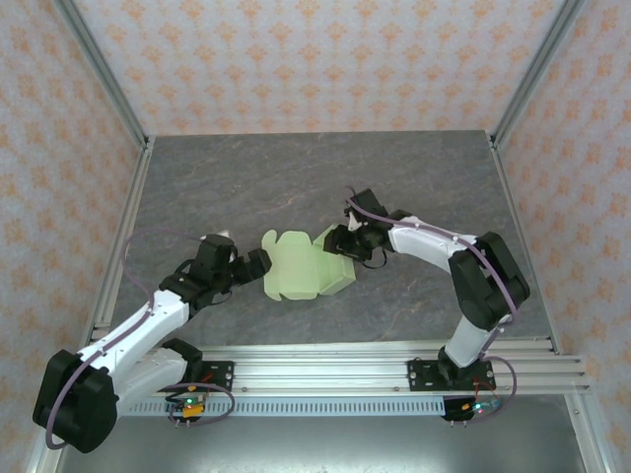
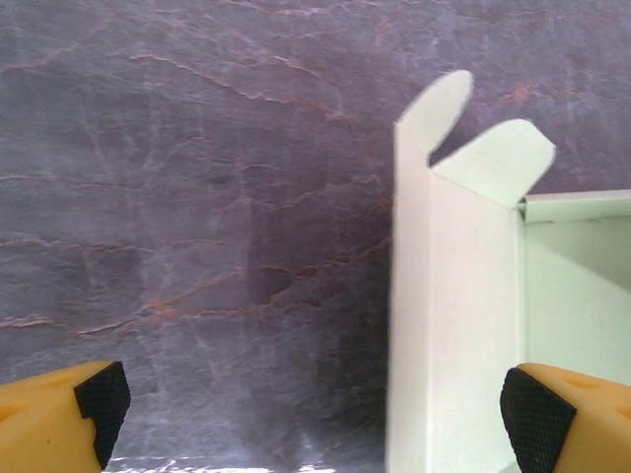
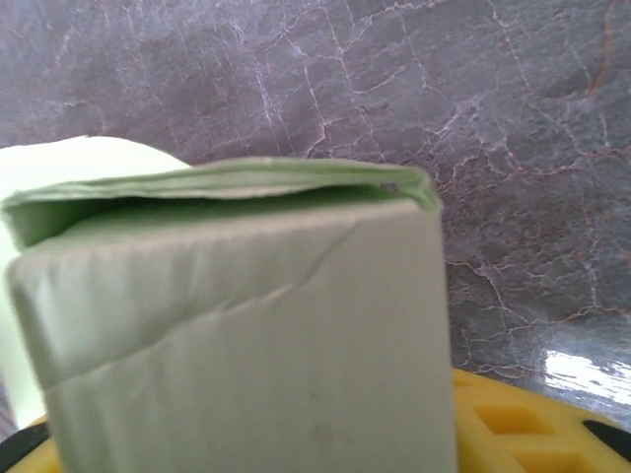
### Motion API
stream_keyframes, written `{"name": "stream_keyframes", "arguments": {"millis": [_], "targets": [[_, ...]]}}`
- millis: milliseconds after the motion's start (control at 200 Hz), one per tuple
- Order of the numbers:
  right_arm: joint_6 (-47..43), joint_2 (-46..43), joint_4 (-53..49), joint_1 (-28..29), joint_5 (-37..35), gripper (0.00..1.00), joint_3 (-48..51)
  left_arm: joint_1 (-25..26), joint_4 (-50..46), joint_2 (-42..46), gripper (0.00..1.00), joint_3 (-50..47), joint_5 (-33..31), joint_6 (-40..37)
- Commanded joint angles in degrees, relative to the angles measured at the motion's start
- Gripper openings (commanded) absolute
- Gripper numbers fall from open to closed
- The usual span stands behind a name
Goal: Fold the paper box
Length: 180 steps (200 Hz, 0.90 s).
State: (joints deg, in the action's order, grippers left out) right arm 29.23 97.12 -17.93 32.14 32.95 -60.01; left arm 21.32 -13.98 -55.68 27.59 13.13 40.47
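Observation:
The paper box (image 1: 296, 271) is pale green card, partly folded, lying mid-table with rounded tabs at its far-left corner. My left gripper (image 1: 258, 264) sits at the box's left edge and is open. In the left wrist view its fingertips (image 2: 94, 399) stand wide apart, and the box's upright left wall (image 2: 454, 315) rises between them, close to the right pad. My right gripper (image 1: 338, 243) is at the box's right end. In the right wrist view a creased, doubled panel of the paper box (image 3: 246, 335) spans the gap between the yellow fingers (image 3: 523, 424) of the right gripper (image 3: 276, 448).
The grey marbled tabletop (image 1: 246, 187) is bounded by metal frame posts (image 1: 123, 118) and patterned walls on three sides. An aluminium rail (image 1: 325, 370) carrying both arm bases runs along the near edge.

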Motion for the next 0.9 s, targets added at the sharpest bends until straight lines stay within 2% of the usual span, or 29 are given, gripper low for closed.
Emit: {"name": "stream_keyframes", "arguments": {"millis": [0,95,230,445,566,771,896], "targets": [[2.36,-2.37,5.89,-1.33,5.05,0.51,1.8,-0.23,6.91,-1.59,1.0,-0.52,6.83,-0.58],[3.76,-2.05,8.73,-2.16,6.33,0.5,3.21,-0.05,10.42,-4.38,0.99,-0.7,8.86,-0.13],[5.53,-1.25,12.16,-2.84,7.88,0.5,4.7,-0.06,12.83,-8.04,0.87,-1.05,8.31,-0.3],[6.56,-0.46,15.0,-3.06,9.19,0.49,6.45,-0.05,15.08,-11.6,0.84,0.13,8.25,-0.99],[7.07,-0.04,16.4,-3.11,9.81,0.49,7.14,-0.05,16.09,-12.5,0.69,1.55,9.03,-2.22],[8.42,0.34,18.72,-3.13,9.99,0.49,8.58,-0.05,14.86,-13.52,0.33,4.53,9.57,-5.95],[7.68,0.22,18.12,-3.13,9.92,0.54,9.13,0.19,12.89,-12.13,0.22,6.17,8.96,-9.5]]}}
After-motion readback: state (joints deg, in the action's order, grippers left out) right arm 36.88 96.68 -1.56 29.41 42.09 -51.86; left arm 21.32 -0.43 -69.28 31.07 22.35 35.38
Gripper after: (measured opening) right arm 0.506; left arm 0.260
